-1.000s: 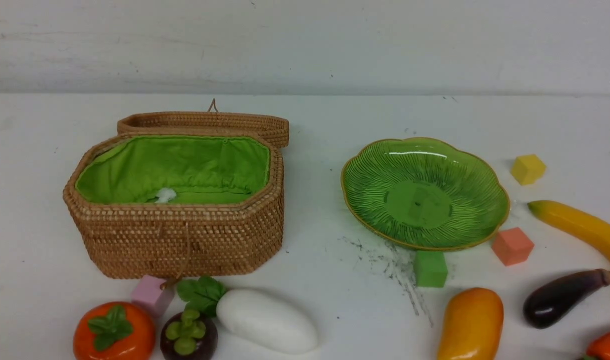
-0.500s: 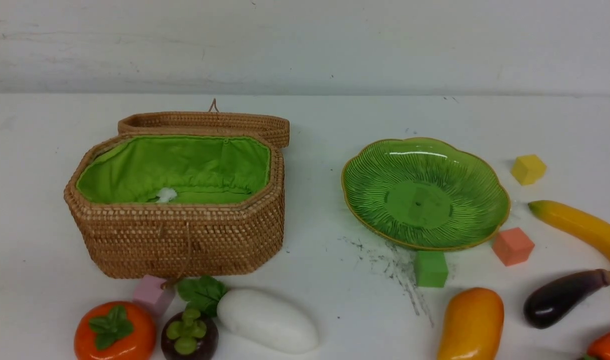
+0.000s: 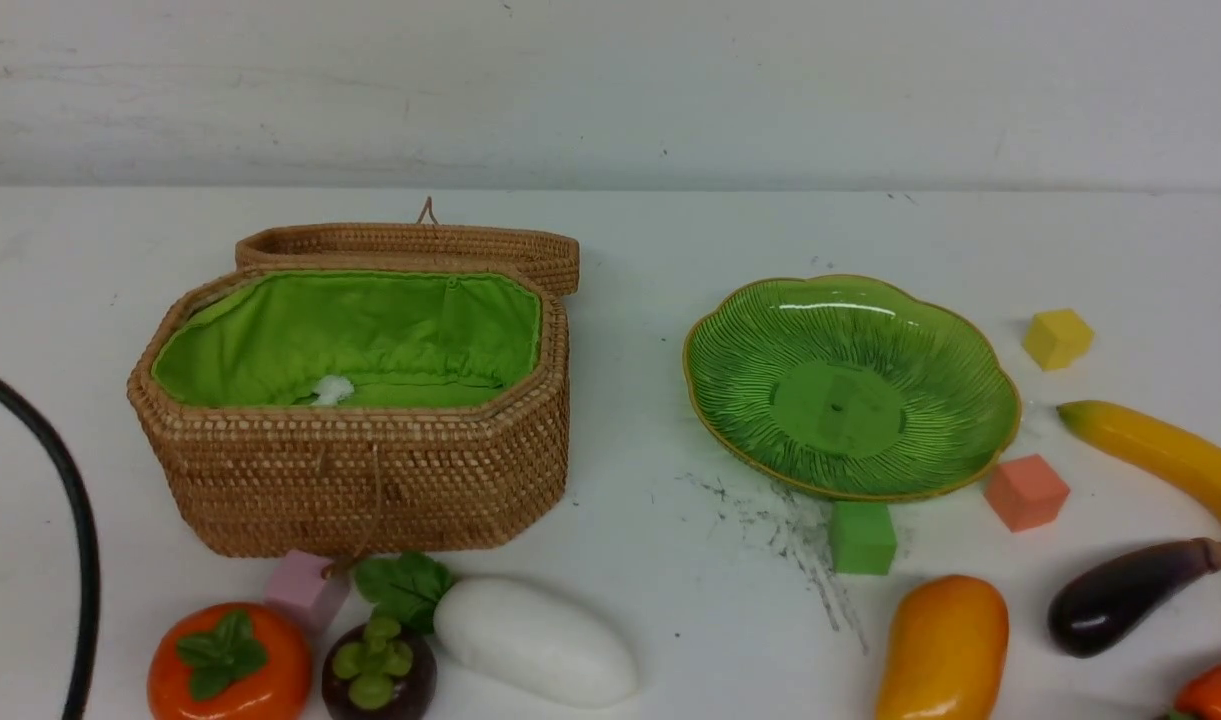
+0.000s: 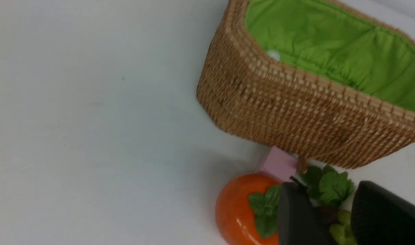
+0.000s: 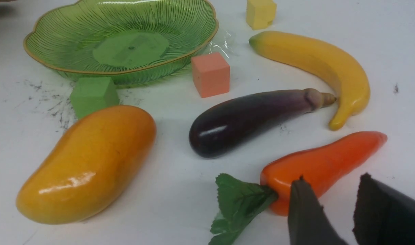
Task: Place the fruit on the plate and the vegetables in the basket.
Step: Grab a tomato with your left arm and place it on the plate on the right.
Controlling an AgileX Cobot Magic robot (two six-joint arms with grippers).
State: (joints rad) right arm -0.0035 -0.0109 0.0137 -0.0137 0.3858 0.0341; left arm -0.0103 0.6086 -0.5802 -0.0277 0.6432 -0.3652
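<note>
The open woven basket (image 3: 360, 470) with green lining stands left, the green plate (image 3: 730, 330) right; nothing lies in the plate. In front of the basket sit an orange persimmon (image 3: 228, 665), a purple mangosteen (image 3: 378, 675) and a white radish (image 3: 535, 640). The mango (image 3: 942, 650), eggplant (image 3: 1120, 595), banana (image 3: 1170, 455) and pepper (image 3: 1215, 695) lie on the right. My left gripper (image 4: 329, 204) hangs part open, high up and short of the mangosteen (image 4: 340, 224) and the persimmon (image 4: 238, 207). Well above the table and short of the pepper (image 5: 326, 163), my right gripper (image 5: 333, 190) is part open and holds nothing.
Foam cubes lie about: pink (image 3: 305, 590) against the basket front, green (image 3: 862, 537) and salmon (image 3: 1025, 492) at the plate's near rim, yellow (image 3: 1057, 338) behind the banana. A black cable (image 3: 70, 520) curves in at the left edge. The basket lid (image 3: 410, 245) lies folded back.
A black cable of the left arm has come into the front view at the left edge. The toys, the basket and the plate have not moved.
</note>
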